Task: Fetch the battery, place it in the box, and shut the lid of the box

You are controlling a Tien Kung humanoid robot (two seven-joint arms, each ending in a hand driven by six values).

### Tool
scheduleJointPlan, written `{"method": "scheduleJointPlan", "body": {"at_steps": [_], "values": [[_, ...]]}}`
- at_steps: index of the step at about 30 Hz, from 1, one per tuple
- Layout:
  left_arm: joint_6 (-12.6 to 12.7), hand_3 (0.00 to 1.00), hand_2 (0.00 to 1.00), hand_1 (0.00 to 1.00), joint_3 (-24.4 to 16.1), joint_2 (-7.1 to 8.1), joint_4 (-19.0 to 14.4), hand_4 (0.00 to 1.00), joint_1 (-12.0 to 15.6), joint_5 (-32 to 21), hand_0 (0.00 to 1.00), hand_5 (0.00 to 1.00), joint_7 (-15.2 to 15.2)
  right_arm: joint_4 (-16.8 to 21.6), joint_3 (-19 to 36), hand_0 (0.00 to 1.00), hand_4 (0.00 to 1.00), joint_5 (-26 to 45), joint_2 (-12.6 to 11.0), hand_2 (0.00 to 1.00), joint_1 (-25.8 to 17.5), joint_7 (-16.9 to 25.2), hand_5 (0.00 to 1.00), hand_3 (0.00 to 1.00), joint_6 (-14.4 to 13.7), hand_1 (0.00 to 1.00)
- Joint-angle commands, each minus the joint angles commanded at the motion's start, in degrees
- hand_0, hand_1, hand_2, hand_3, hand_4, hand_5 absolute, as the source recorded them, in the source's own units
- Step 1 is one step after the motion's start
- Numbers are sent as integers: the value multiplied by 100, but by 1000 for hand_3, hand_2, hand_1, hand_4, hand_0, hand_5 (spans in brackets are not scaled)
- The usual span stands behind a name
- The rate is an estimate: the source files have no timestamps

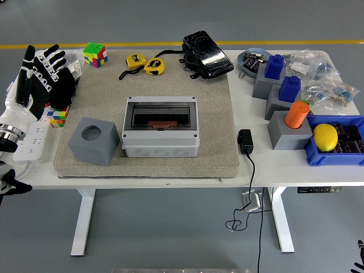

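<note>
White table (pixel 170 173) spans the view over a grey floor, and most of its middle is covered by a beige mat (pixel 213 114). On that mat sits the grey box (pixel 161 134), with its dark interior showing behind what may be a clear lid; whether that lid is up or down I cannot tell. A reddish-brown bar lies inside it. To its left stands a grey cube (pixel 94 140) with a round hole, and at the far edge lies a black pouch (pixel 207 54). The batteries (pixel 254 58) appear to be in the round tray at the far right, well apart from the box, though they are too small to be sure. The left hand (pixel 41 74) is raised at the table's left edge, fingers spread and holding nothing; the right hand's fingertips just show at the bottom right corner. Fetching looks not yet begun, so the reach should cross over the mat, pinch one battery cleanly, and avoid the blue blocks (pixel 281 77) beside the tray.
</note>
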Motion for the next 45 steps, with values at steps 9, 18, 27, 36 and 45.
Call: {"method": "scheduleJointPlan", "body": {"at_steps": [9, 18, 27, 36, 45], "values": [[5, 894, 900, 914, 21, 1, 16, 998, 5, -10, 909, 998, -4, 0, -11, 835, 998, -28, -6, 767, -4, -7, 998, 788, 5, 806], [1, 898, 898, 912, 39, 21, 34, 998, 68, -25, 907, 998, -12, 0, -50, 833, 998, -52, -51, 767, -49, -35, 998, 788, 7, 807], [8, 897, 899, 911, 70, 38, 48, 998, 75, -32, 907, 998, -16, 0, -91, 834, 998, -31, -56, 767, -62, -37, 998, 788, 7, 806], [16, 898, 899, 911, 98, 60, 68, 998, 68, -43, 907, 998, -9, 0, -99, 834, 998, -40, -81, 766, -66, -52, 998, 788, 9, 806], [17, 898, 900, 909, 121, 73, 91, 998, 57, -51, 906, 998, -7, 0, -124, 833, 998, -19, -80, 766, -59, -49, 998, 789, 10, 806]]}}
